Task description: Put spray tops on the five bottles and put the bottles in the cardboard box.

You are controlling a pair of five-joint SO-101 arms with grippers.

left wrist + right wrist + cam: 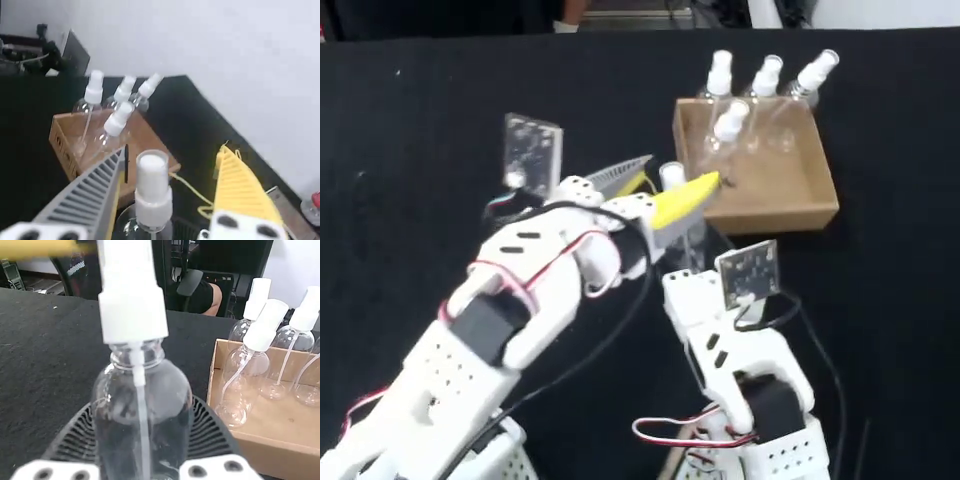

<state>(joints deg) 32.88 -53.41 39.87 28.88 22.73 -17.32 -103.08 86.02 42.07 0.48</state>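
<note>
While the right hand [142, 437] grips a bottle [142, 400], the left hand [170, 155] gapes wide around its spray top [152, 182].

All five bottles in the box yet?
No, four bottles stand in the cardboard box; the fifth bottle is outside it.

A clear plastic bottle [142, 405] near the middle is gleaming, glossy and smooth, under a white spray top [132, 295] of smooth plastic. At the far right, the cardboard box [790, 192] is showing matt brown paperboard. The black table [410, 110] is looking matt and finely rough, like cloth. The left gripper [172, 152] is showing ribbed matt plastic fingers [240, 190], one grey, one yellow. The arms [510, 330] are wearing smooth white plastic shells.
</note>
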